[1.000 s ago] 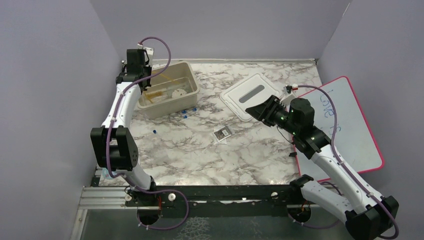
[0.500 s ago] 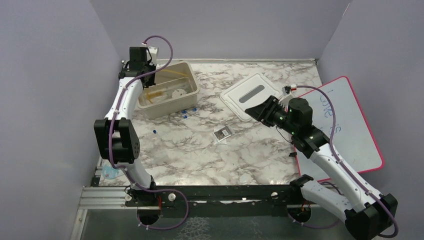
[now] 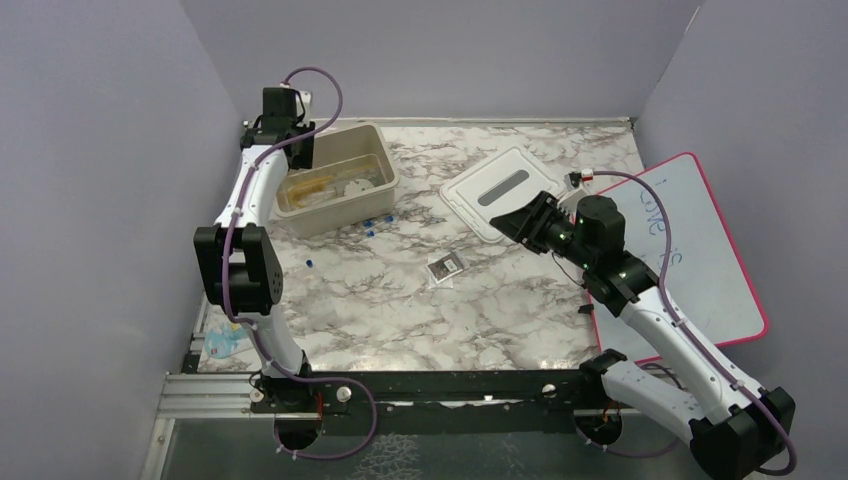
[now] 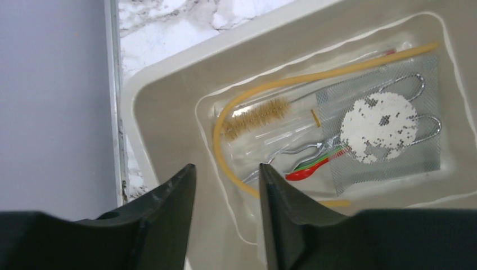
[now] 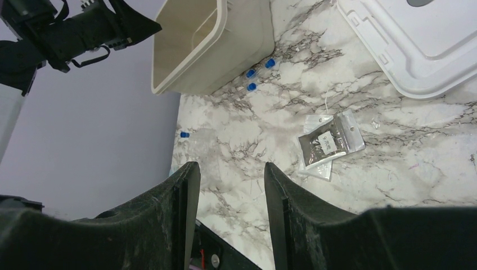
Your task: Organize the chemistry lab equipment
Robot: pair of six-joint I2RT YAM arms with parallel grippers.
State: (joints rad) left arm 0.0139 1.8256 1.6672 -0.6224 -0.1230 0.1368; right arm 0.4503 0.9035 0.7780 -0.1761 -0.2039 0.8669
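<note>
My left gripper [image 3: 293, 158] [image 4: 226, 167] hangs open over the back left corner of the beige bin [image 3: 388, 172], with nothing between its fingers. On the bin floor lie the amber tubing [image 4: 270, 84], a brown brush [image 4: 256, 115], grey wire gauze [image 4: 419, 163], metal tongs [image 4: 415, 84] and red and green spoons [image 4: 315, 165]. A black-and-white packet [image 3: 446, 267] [image 5: 329, 143] lies on the marble. Tiny blue pieces [image 3: 378, 221] [image 5: 251, 86] sit by the bin's front wall, and one more [image 3: 310, 263] lies apart. My right gripper [image 3: 515, 222] [image 5: 230, 166] is open and empty, above the table right of the packet.
The white lid [image 3: 500, 190] [image 5: 427, 39] lies flat at the back centre. A red-bordered whiteboard [image 3: 700, 250] lies along the right side, with a small black item [image 3: 586, 309] at its near left edge. Purple walls enclose the table.
My left gripper has gone from shut to open over the bin, and the amber tubing that rose toward it now lies in the bin. The right arm has barely moved.
</note>
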